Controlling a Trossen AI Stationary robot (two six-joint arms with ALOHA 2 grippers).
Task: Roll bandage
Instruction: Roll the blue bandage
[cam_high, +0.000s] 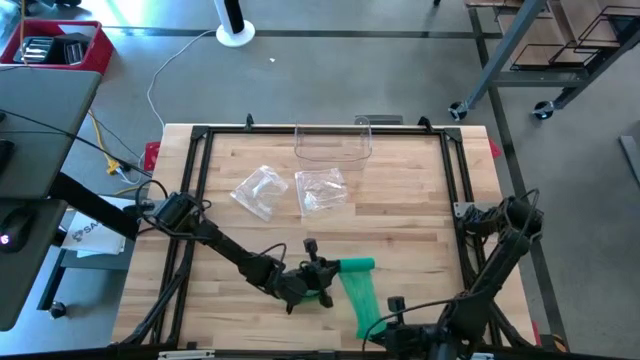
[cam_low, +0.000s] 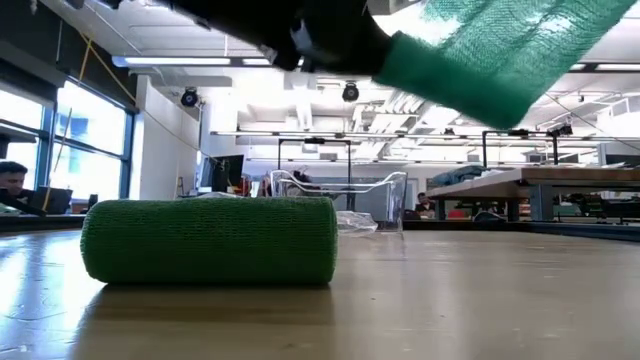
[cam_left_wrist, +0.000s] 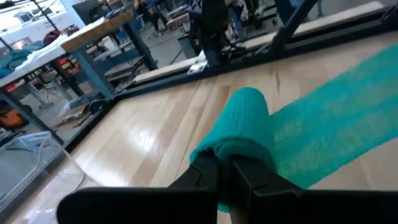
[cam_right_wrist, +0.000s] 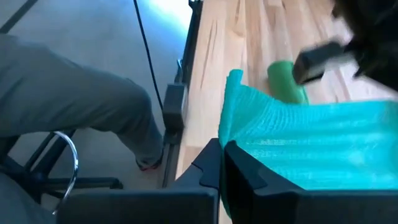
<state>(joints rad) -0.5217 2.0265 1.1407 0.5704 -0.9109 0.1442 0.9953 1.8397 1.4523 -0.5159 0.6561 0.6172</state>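
The bandage (cam_high: 358, 285) is green and is held up near the front edge of the table (cam_high: 400, 215), partly rolled and partly loose. The rolled part (cam_high: 354, 266) is held up above the wood; in the low view it is a fairly thick cylinder (cam_low: 210, 241). From it a loose strip (cam_high: 364, 305) runs toward the front of the table and is held off the surface.

My left pincer (cam_high: 318, 268) is at one end of the roll, and its fingers (cam_left_wrist: 239, 171) are pressed together on that end, so I hold the roll there. My right pincer (cam_high: 385, 318) is at the front edge, with its fingers closed on the free end of the strip (cam_right_wrist: 298, 146), which it keeps lifted and spread.

I judge the rolling is well begun but not finished: a good part is already wound, and the strip between my two pincers is left to wind in. The tail must stay tight and straight, otherwise the roll becomes loose or crooked.

Farther back on the table lie two clear plastic bags (cam_high: 262, 190) and a clear container (cam_high: 333, 145), well apart from the bandage.
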